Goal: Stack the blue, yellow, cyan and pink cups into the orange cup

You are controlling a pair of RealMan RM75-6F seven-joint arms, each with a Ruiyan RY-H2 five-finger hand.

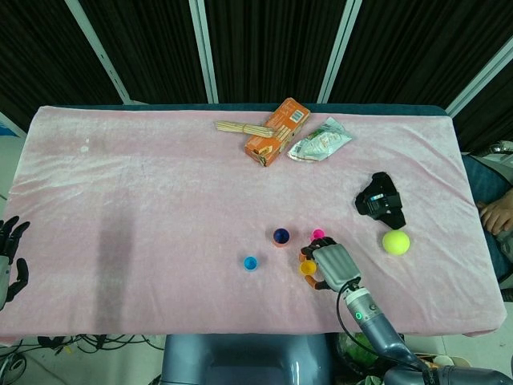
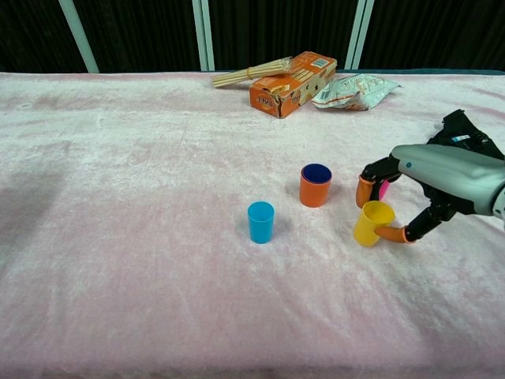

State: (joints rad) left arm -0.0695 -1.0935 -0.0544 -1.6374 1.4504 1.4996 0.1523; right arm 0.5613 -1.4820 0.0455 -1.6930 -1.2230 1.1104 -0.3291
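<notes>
Chest view — right hand [image 2: 442, 178] pinching tilted yellow cup [image 2: 372, 223], pink cup [image 2: 383, 189] behind

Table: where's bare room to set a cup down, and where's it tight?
Free: the table's whole left half, left of the cyan cup, and the middle band between the orange cup and the box. Tight: the right hand holds the yellow cup tilted, with the pink cup just behind.
</notes>
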